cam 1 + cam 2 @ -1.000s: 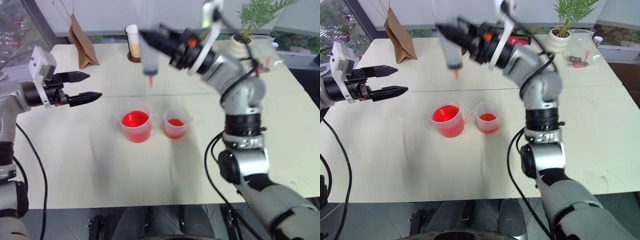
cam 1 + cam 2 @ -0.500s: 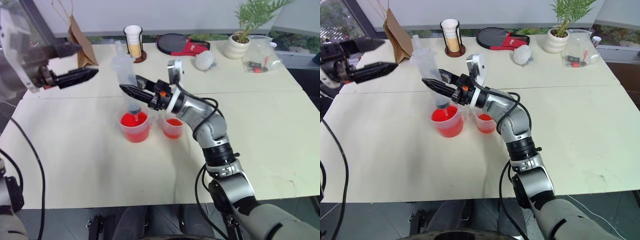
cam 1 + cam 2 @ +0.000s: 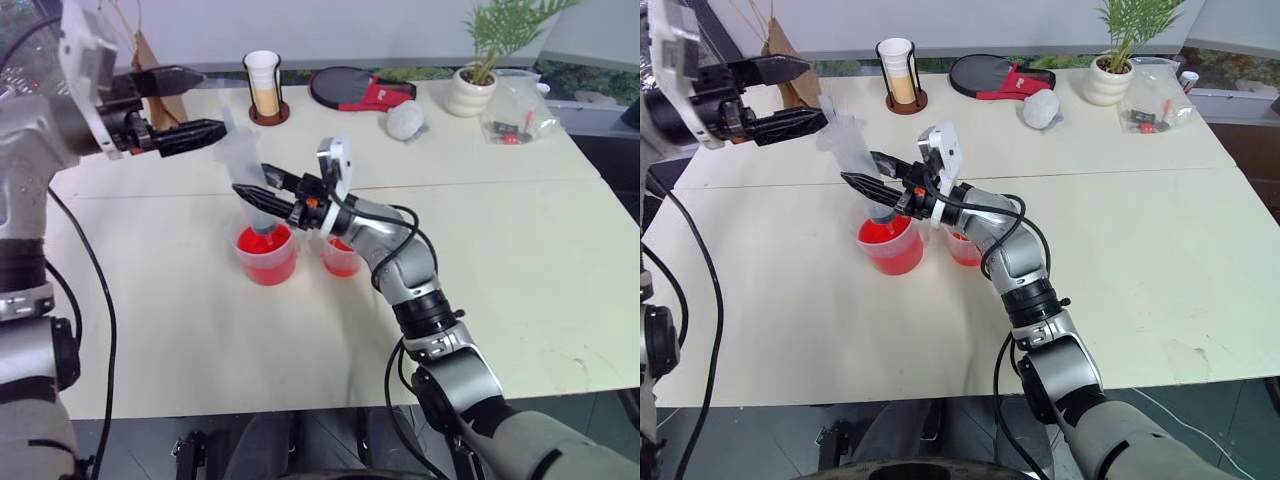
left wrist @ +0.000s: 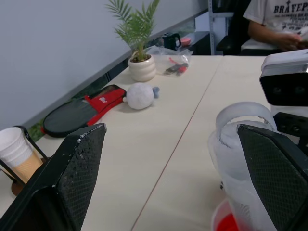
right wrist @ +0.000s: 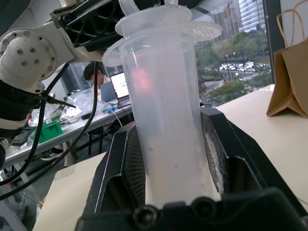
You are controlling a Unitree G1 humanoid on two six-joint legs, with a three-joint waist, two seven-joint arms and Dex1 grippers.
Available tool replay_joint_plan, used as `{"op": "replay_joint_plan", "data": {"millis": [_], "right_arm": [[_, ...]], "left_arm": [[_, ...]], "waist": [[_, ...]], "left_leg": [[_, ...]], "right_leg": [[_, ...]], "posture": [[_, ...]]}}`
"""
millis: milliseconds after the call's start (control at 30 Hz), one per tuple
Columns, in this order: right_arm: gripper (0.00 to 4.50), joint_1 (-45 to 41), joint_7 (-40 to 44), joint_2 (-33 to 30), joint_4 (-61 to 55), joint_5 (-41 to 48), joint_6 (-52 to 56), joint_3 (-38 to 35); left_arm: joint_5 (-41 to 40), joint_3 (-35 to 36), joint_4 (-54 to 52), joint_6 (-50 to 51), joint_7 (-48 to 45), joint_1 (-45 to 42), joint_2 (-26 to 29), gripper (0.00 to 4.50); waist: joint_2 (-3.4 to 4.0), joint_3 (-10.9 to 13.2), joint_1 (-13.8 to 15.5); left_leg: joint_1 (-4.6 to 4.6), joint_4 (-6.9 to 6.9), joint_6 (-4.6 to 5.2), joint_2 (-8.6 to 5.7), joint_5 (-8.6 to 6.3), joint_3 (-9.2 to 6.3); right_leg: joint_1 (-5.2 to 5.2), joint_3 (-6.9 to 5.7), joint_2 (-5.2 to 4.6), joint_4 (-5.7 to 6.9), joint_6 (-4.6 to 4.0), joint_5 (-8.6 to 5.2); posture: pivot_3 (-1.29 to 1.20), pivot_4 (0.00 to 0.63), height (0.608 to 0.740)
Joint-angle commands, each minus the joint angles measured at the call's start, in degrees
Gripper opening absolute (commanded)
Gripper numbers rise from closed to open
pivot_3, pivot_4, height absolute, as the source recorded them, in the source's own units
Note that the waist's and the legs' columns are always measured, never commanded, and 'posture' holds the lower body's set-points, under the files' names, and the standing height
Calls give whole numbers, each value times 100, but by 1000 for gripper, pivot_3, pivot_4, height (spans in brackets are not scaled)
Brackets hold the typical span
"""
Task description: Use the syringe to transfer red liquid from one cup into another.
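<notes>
My right gripper [image 3: 256, 191] is shut on the barrel of the syringe [image 3: 243, 158], a wide translucent tube held tilted, tip down. The tip dips into the red liquid [image 3: 266, 242] in the larger cup [image 3: 268, 262]. The smaller cup [image 3: 342, 258], also holding red liquid, stands just right of it, partly behind my right wrist. In the right wrist view the syringe barrel [image 5: 166, 110] sits clamped between the two black fingers [image 5: 120, 168]. My left gripper [image 3: 214, 100] is open and level at the syringe's upper end; the plunger top [image 4: 243, 120] lies close to one finger [image 4: 274, 178].
At the back of the cream table [image 3: 520, 250] are a brown paper bag [image 3: 780, 45], a paper cup in a stand [image 3: 264, 88], a paddle [image 3: 350, 88], a white ball [image 3: 405, 120], a potted plant [image 3: 478, 90] and a plastic bag [image 3: 515, 120]. A person [image 4: 276, 24] sits beyond the table.
My right gripper has come down and left with the syringe, from above the cups to tip in the larger cup. My left gripper has risen and moved right towards the syringe's top.
</notes>
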Motion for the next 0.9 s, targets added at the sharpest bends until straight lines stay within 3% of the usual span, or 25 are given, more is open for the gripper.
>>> {"op": "replay_joint_plan", "data": {"millis": [33,100,267,900], "right_arm": [[1363,-8,-11,146,-186,-1,-163,73],[1363,49,-25,175,-184,-58,-201,141],[1363,176,-281,436,-46,-268,-387,294],[1363,462,-172,498,270,-791,-920,646]], "left_arm": [[53,30,159,-209,-63,-270,-160,3949],[63,34,256,-237,-119,-308,-227,3152],[207,-2,446,-330,-202,-364,-268,590],[33,313,757,-228,-428,-1018,-132,590]], "waist": [[0,0,1],[0,0,-3],[0,0,-16],[0,0,-9]], "left_leg": [[0,1,0,0,0,0],[0,1,0,0,0,0],[0,-1,-1,3,1,0],[0,-1,-3,4,2,0]], "right_leg": [[0,0,0,0,0,0],[1,0,0,0,0,0],[-2,1,3,1,0,0],[-2,1,4,1,0,0]], "posture": [[0,150,739],[0,150,739],[0,150,739],[0,150,739]]}}
